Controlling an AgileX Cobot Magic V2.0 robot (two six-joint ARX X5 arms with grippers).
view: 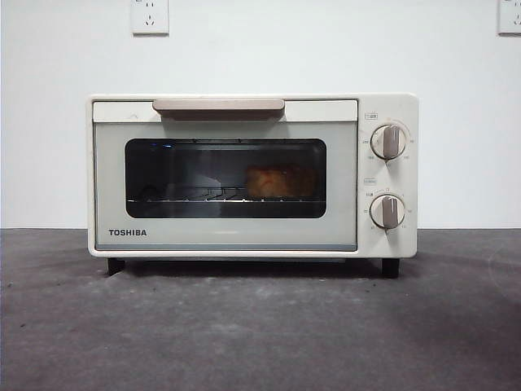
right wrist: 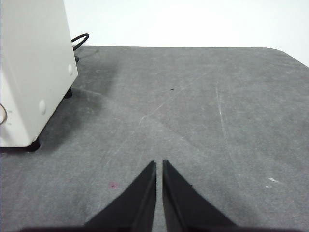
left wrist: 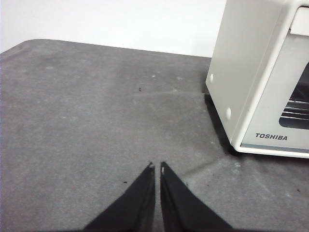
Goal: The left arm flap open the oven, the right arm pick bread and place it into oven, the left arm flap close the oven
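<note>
front view: oven stands square on the dark table, door up and flush against its frame, tan bar handle along the top edge, two knobs at the side.
bread: bread sits on the wire rack inside, seen dimly through the dark glass, toward the knob side of the window.
left gripper: left gripper hangs over bare table near the oven's logo corner, apart from it, jaws together with only a thin slit between the tips, holding nothing.
right gripper: right gripper hangs over bare table off the oven's other side, well apart, jaws likewise together and empty.
step in hand: by my reading all three steps look done; bread in, door closed.
next move: nothing left to grasp; at most both arms hold clear of the oven.
</note>
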